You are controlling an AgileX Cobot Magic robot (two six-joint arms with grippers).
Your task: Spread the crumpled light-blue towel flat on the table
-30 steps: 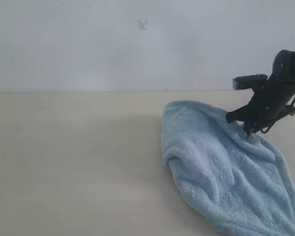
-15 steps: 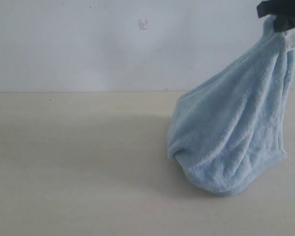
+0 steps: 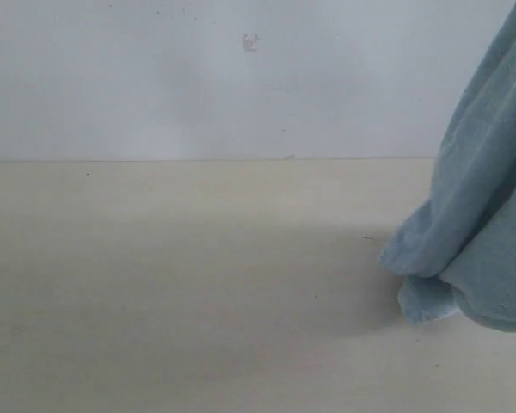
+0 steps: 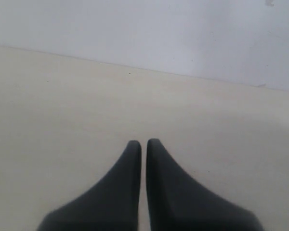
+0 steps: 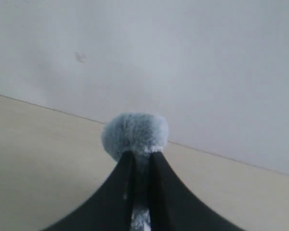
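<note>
Table (image 3: pixel 172 292): wide, smooth, pale cream surface. It fills the lower half of the exterior view from 9 o'clock to 3 o'clock and meets the wall along a straight horizontal line. Faint dark specks show on it.

Wall (image 3: pixel 241 95): plain white, fills the exterior view from 9 o'clock over 12 o'clock to the towel's edge.

Towel (image 3: pixel 486 215): pale-blue fluffy cloth, on the 3 o'clock side of the exterior view. It hangs in long vertical folds from the frame corner at about 1 o'clock down to about 4 o'clock. Its upper end and its 3 o'clock side run out of frame. The lowest folds bunch on the table, with one small lobe turned out toward 9 o'clock. A soft shadow lies on the table on that side.

Towel, right wrist view (image 5: pixel 135 134): a rounded tuft of pile stands out just beyond the fingertips.

Right gripper (image 5: pixel 142 156): dark fingers pinch the towel; blue pile shows in the narrow slit between them.

Left gripper (image 4: pixel 143 144): dark fingers pressed together, only a thin seam between the tips. It holds nothing and hangs above bare table, well apart from the towel.

Wall mark (image 3: pixel 250 42): small grey blemish near 12 o'clock on the wall.
</note>
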